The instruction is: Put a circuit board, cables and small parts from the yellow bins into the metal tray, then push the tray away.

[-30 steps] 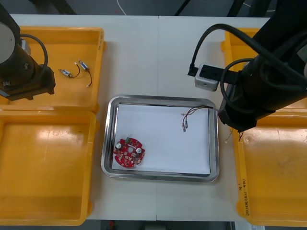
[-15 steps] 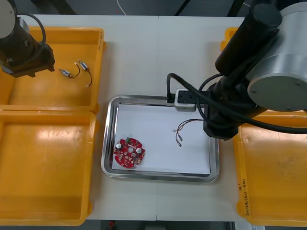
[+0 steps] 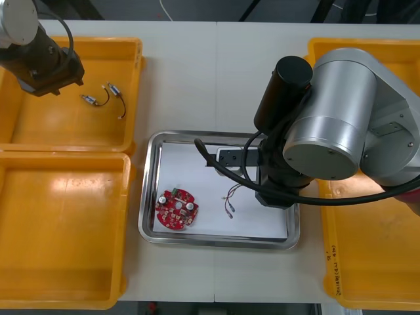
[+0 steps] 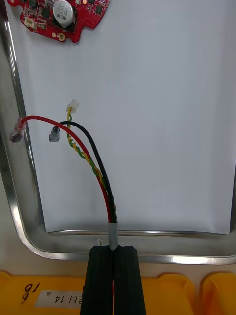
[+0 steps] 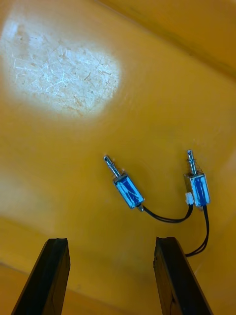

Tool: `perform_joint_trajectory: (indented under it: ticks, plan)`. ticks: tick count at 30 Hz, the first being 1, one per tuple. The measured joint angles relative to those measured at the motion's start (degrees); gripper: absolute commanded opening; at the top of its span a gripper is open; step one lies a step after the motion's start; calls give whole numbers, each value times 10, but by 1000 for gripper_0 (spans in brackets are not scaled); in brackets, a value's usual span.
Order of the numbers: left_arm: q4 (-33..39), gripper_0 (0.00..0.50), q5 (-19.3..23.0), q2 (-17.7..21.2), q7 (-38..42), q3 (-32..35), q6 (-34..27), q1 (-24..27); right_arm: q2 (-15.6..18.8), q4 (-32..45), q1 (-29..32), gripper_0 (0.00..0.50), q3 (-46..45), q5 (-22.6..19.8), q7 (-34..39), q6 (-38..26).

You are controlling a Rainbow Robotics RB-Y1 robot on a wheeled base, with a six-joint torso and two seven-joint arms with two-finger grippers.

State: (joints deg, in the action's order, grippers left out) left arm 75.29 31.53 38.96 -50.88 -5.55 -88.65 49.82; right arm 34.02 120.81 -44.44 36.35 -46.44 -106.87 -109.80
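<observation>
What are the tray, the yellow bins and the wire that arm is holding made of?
Tray: polished metal, by its mirror-like rim; the white liner looks like paper. Yellow bins: probably moulded plastic, glossy with fine scratches. Cable in the right tool: presumably metal wire under red, yellow and black plastic sleeving, with small end fittings.

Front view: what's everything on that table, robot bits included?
Table: one, light, under everything.
Yellow bins: four, two at each side.
Metal tray: one, shiny rim, white inside, between the bins.
Circuit board: one, round, red, in the tray's near left part.
Cable: one bundle, red, black and yellow strands, over the tray, gripped at one end.
Small metal parts: two, silver and blue with black wires, in the far left bin.
Left gripper: black fingers, open, above the small metal parts.
Right gripper: black fingers, shut on the cable, over the tray's right rim.
</observation>
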Motion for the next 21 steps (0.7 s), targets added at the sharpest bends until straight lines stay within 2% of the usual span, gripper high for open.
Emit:
perform_joint_trajectory:
  ticks: [6,11,16,21]
  plan:
    - [-57,500,-20,-19,0,0,31,15,-14,-21,4,0,16,34,-6,2]
    - [-78,500,-25,-34,1,0,63,18,-22,-43,5,0,51,65,-6,23]
    - [-88,500,-34,-45,4,0,84,18,-24,-63,15,0,67,79,-6,61]
    - [-118,500,-48,-56,4,0,97,23,-24,-81,26,0,95,114,-6,100]
